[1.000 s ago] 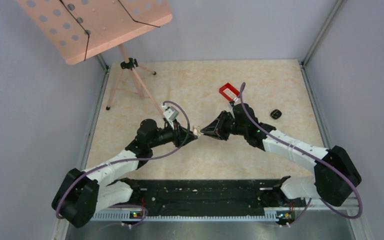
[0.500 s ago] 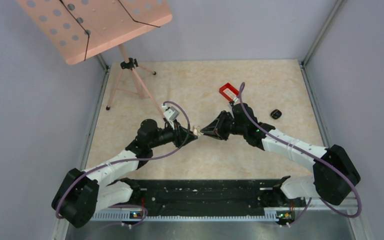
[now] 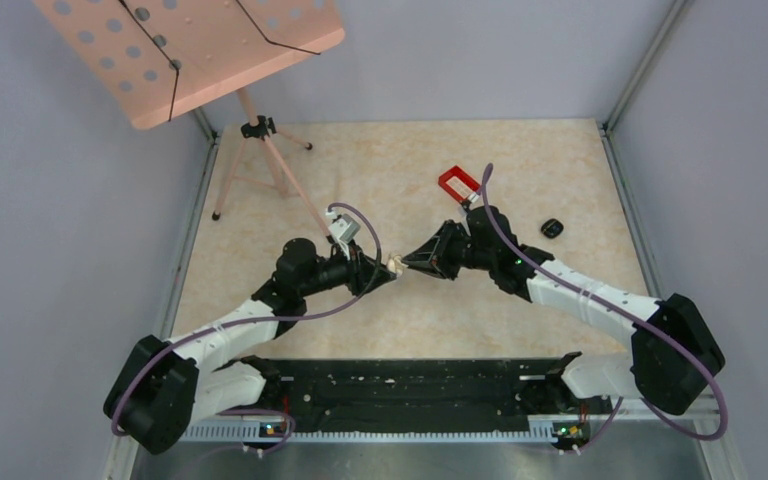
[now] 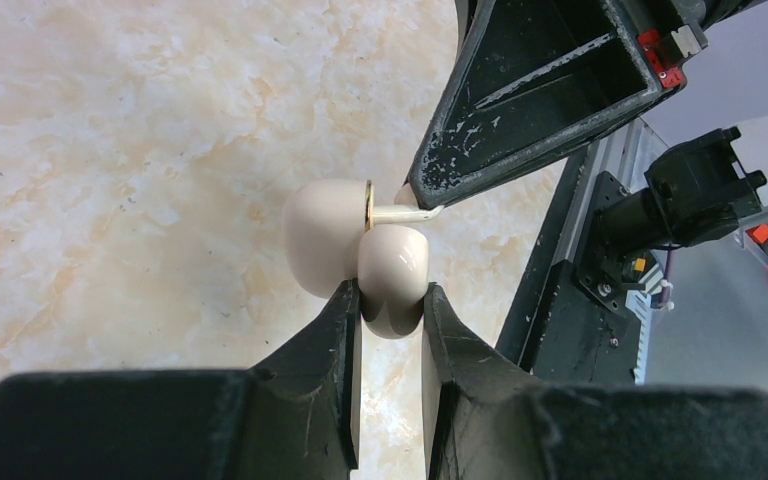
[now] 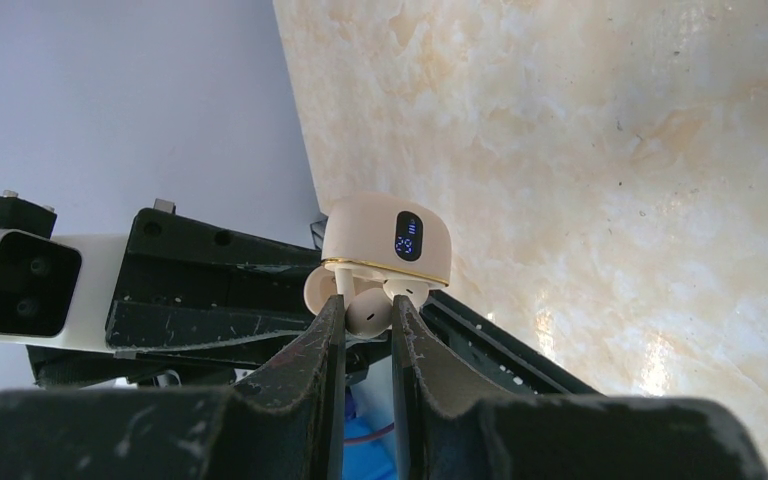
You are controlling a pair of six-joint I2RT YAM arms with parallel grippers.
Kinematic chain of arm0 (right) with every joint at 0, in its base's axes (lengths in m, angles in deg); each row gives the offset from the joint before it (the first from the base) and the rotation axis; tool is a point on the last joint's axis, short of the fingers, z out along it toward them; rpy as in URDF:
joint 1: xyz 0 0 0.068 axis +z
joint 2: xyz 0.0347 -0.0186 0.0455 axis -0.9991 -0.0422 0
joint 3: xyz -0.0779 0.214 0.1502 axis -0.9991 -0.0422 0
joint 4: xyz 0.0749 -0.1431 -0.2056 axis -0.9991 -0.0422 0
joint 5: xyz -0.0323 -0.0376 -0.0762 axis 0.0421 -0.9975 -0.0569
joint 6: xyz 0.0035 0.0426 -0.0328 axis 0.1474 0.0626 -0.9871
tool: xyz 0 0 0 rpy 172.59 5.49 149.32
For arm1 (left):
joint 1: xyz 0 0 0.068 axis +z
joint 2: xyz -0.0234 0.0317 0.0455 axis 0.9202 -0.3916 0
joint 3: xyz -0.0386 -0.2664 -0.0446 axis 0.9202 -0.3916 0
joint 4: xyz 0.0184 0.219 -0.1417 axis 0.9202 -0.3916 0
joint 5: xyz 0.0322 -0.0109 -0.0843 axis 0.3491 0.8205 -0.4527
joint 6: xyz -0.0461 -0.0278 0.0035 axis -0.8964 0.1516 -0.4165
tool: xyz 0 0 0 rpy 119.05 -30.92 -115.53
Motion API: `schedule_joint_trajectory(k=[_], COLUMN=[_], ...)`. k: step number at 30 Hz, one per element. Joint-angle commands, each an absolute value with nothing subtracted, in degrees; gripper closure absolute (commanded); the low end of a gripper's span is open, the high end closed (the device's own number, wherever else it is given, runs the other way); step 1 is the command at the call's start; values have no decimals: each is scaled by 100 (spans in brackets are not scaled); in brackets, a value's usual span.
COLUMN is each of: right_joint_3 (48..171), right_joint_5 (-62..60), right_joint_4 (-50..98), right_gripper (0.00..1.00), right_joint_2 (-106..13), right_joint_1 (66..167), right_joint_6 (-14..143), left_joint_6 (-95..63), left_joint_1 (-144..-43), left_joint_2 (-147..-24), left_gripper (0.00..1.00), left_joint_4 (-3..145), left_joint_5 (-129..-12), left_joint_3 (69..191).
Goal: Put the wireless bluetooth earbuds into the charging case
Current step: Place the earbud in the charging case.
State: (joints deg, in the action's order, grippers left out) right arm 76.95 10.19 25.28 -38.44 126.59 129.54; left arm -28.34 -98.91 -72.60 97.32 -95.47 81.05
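Cream charging case [image 5: 385,238] clamped by left gripper [image 4: 390,296], earbud [image 5: 367,316] pinched by right gripper [image 5: 366,301]; red tray [image 3: 448,182], black pebble [image 3: 552,228] lie well apart.

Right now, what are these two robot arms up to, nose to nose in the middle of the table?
The left gripper holds an open cream charging case, clamped on one of its halves. The right gripper pinches a cream earbud right at the case's opening, apparently about to seat it. A red tray and a small black object lie apart on the table, untouched.
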Motion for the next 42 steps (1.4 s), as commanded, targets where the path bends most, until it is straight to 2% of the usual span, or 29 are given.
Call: schedule_joint_trajectory(k=[1,32,36,42], right_joint_3=[7899,8300,8257,8230], right_joint_5=[992,1063,1056,1010], right_joint_4=[2806,3183,3239,3203], right_gripper=[100,99,77,61], right_joint_2=[-3827,-4292,-4235,-4137], right_joint_1=[12678,13044,13040,13041], right_joint_6=[12941,13446,13410,13313], left_joint_6=[-2796,-2784,-2801,-2846], left_joint_1=[-9926,-10046,-10045,-10049], left_joint_2=[-7231,-7144,-7139,-7152], left_gripper=[100,100,100,100], left_joint_4=[9918,9800,9781,9753], left_joint_5=[-9599,-9207,-9151,-9185], left_joint_3=[8285,8340,8365,8427])
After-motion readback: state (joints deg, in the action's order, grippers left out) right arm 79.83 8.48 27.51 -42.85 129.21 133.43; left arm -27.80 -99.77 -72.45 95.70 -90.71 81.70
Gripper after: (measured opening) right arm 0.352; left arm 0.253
